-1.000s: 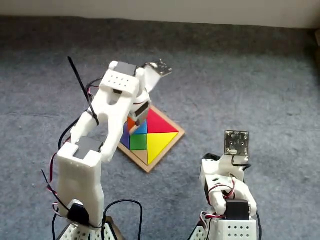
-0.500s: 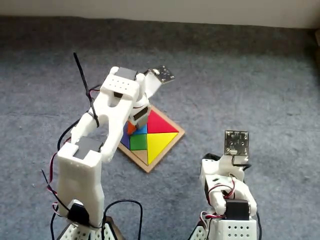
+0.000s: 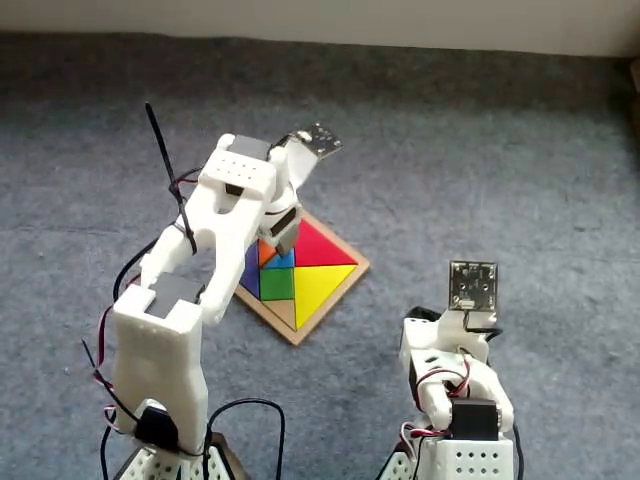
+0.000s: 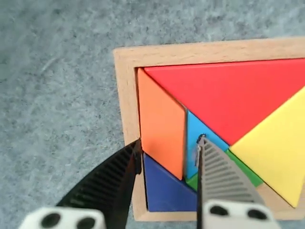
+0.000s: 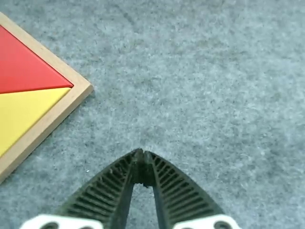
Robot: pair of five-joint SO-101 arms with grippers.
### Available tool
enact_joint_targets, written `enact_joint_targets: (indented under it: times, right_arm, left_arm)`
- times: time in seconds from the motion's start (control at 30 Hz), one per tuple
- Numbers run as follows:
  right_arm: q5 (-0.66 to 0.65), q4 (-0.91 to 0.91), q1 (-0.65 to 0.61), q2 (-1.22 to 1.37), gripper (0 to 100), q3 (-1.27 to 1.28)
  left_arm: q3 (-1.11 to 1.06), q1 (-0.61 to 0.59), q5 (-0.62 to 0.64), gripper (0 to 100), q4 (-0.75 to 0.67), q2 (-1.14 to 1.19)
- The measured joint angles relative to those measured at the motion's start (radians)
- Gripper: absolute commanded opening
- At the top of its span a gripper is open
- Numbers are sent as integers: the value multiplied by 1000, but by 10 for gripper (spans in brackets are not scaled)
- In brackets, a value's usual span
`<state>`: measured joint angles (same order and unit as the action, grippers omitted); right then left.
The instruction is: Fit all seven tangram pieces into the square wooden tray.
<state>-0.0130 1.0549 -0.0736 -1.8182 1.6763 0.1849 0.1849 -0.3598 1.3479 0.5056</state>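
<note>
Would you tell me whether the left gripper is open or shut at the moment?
Open: the left gripper has its jaws apart over the orange piece in the tray.

Right end effector (image 5: 141,168) closed over grey carpet (image 5: 200,71), wooden tray (image 5: 57,112) corner with red piece (image 5: 24,67), yellow piece (image 5: 21,114)

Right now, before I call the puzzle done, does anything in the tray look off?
Yes: a bare wooden patch shows in a corner of the tray, beside the yellow piece and the green piece, as if a piece is missing. Six colours are visible.
</note>
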Motion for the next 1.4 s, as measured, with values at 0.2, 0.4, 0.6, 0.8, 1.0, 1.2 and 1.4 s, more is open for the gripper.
enact_joint_targets:
  times: [0.2, 0.4, 0.6, 0.8, 1.0, 1.2, 1.4]
  right_arm:
    - [-49, 0, 0, 0, 6, 0]
    - [-72, 0, 0, 0, 6, 0]
    - [-72, 0, 0, 0, 6, 0]
    - [-72, 20, 0, 0, 5, 0]
    - [-21, 26, 0, 0, 5, 0]
    - [-14, 26, 0, 0, 5, 0]
    - [-14, 26, 0, 0, 5, 0]
  left_arm:
    - [17, -5, 89, 194, 15, -60]
    - [-2, -6, 129, 82, 61, -259]
    - [-169, -6, 130, 4, 54, -479]
    - [-416, -6, 130, 5, -14, -733]
    - [-758, -18, 130, 5, -173, -1062]
    - [-1007, -109, 135, 5, -256, -1306]
    - [-1163, -204, 140, 5, -261, -1490]
